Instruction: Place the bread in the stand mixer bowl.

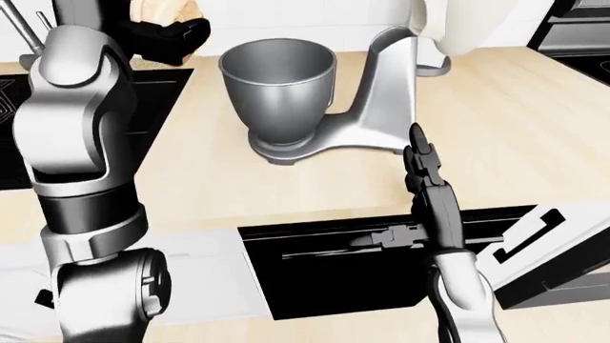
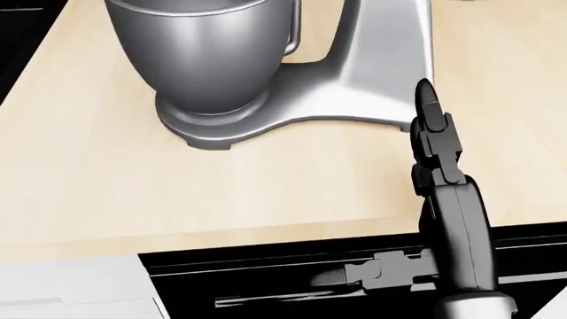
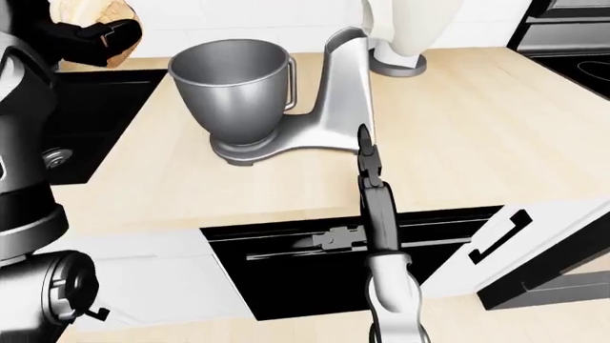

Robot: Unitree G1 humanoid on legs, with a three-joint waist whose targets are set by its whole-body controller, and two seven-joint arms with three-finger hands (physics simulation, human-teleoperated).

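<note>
The tan bread [image 1: 169,10] is held up at the top left of the left-eye view, my left hand [image 1: 169,34] shut around it, to the left of and above the bowl. The steel stand mixer bowl [image 1: 278,75] stands empty and upright on its base, with the mixer's column [image 1: 391,93] to its right. My right hand [image 2: 436,136] stretches flat over the counter edge with fingers straight, just right of the mixer base, holding nothing.
A light wooden counter [image 1: 515,128] carries the mixer. A black open drawer [image 1: 381,257] gapes below the counter edge, with a white drawer front [image 1: 543,236] at the right. A dark sink or stove [image 1: 152,107] lies left of the counter. A white appliance [image 3: 405,28] stands behind the mixer.
</note>
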